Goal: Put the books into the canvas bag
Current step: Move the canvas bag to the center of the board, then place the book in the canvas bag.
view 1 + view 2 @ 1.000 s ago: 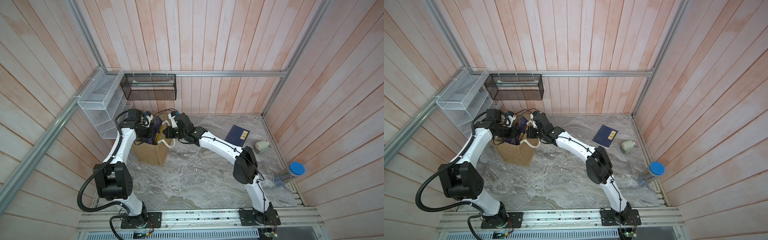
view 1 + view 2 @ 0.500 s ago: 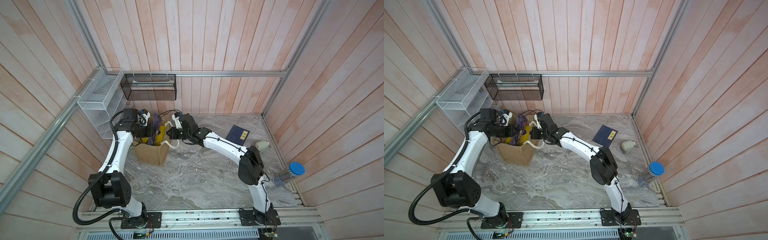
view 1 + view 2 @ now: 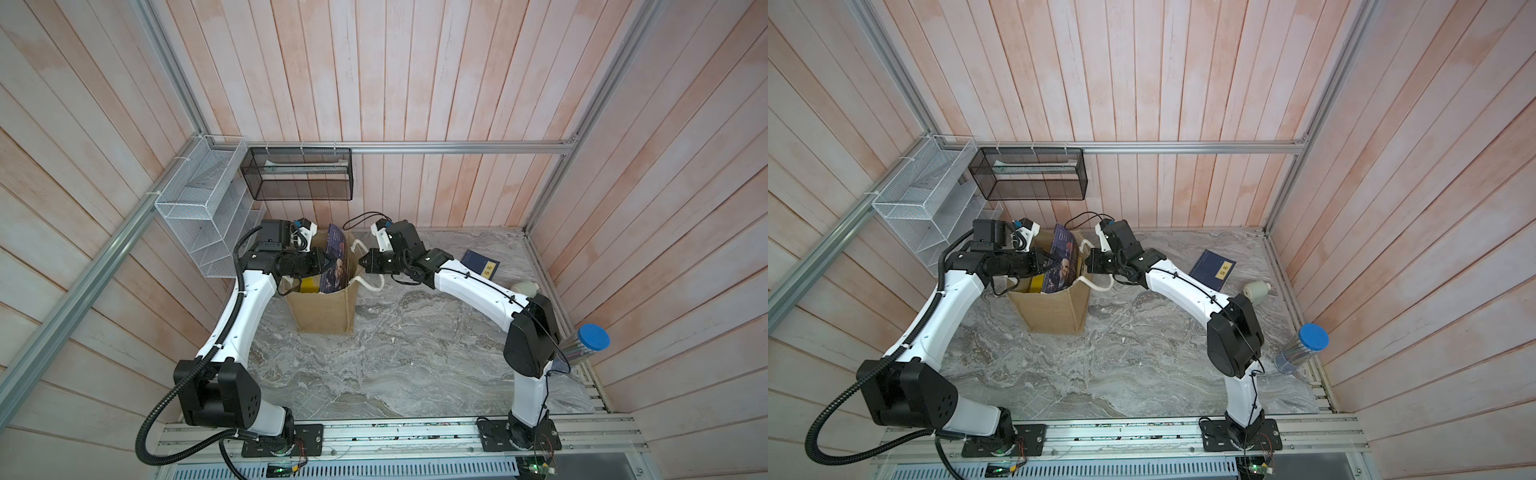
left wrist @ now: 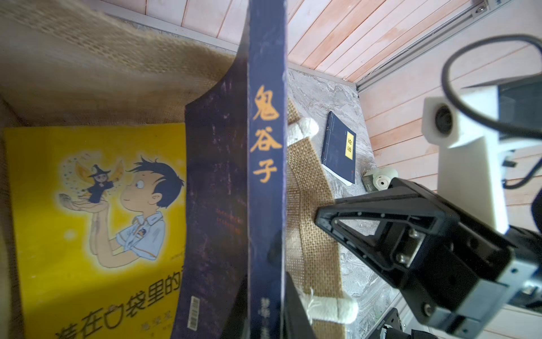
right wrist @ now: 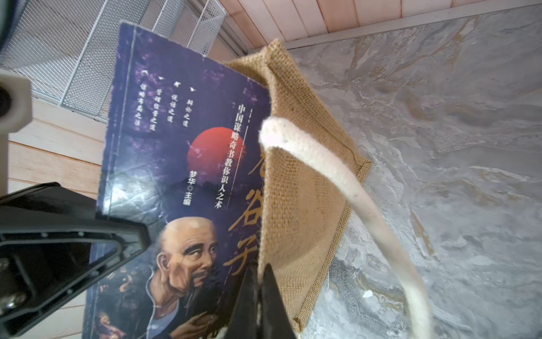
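The tan canvas bag (image 3: 328,309) stands upright near the back left of the table, seen in both top views (image 3: 1054,311). A dark portrait book (image 3: 337,262) stands on edge in its mouth, its upper half above the rim. My left gripper (image 4: 265,293) is shut on this book's spine (image 4: 265,132). A yellow cartoon book (image 4: 93,205) lies inside the bag. My right gripper (image 5: 259,276) is shut on the bag's right rim (image 5: 296,190), beside a white rope handle (image 5: 337,176). A navy book (image 3: 480,264) with a yellow label lies flat on the table at the back right.
A white wire basket (image 3: 203,216) and a black mesh basket (image 3: 299,174) hang on the walls behind the bag. A small white object (image 3: 525,287) lies near the navy book. A clear canister with a blue lid (image 3: 588,345) stands by the right wall.
My right gripper has drawn the bag's rim slightly to the right, widening the mouth. The left gripper has shifted a little with the portrait book, and the yellow book now shows.
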### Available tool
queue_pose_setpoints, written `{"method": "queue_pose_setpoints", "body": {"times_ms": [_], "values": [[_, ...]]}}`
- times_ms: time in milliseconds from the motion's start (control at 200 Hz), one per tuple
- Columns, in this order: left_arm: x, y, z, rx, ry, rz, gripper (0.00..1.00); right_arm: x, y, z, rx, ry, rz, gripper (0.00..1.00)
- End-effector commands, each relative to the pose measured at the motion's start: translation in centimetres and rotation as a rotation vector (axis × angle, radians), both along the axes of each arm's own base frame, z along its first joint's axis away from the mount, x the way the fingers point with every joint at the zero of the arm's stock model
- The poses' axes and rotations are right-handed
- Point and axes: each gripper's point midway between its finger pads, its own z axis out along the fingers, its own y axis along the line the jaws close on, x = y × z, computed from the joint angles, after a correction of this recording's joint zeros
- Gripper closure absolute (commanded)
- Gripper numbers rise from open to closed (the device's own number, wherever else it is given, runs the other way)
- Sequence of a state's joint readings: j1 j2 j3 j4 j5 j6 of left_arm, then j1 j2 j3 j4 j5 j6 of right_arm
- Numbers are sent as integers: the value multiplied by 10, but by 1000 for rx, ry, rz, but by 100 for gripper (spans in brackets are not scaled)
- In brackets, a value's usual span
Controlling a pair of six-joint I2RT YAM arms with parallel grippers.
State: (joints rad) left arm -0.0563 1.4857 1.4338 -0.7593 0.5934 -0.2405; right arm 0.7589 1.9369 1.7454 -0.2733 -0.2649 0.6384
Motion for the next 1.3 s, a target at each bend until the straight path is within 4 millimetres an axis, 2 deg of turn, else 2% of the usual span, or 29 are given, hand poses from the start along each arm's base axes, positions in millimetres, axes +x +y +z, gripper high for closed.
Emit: {"method": "queue_pose_setpoints", "body": {"times_ms": [0,220,385,540,685,825,1150,1295], "values": [[7,7,7,-14,-14,5,100,5,-6,53,99,-120,10,100],[9,50,-37,44,104,101,100,-11,22,42,142,-76,134,100],[8,59,-59,67,139,115,100,-18,34,38,157,-59,180,100],[10,69,-64,126,145,144,84,-20,37,41,163,-63,189,100],[13,79,-51,182,104,176,68,-20,36,43,160,-69,183,97],[14,90,-31,243,58,211,60,-20,35,45,163,-71,182,95],[8,101,35,295,-97,282,57,-21,26,56,150,-97,163,87],[2,89,54,282,-143,271,57,-17,13,65,135,-121,133,79]]}}
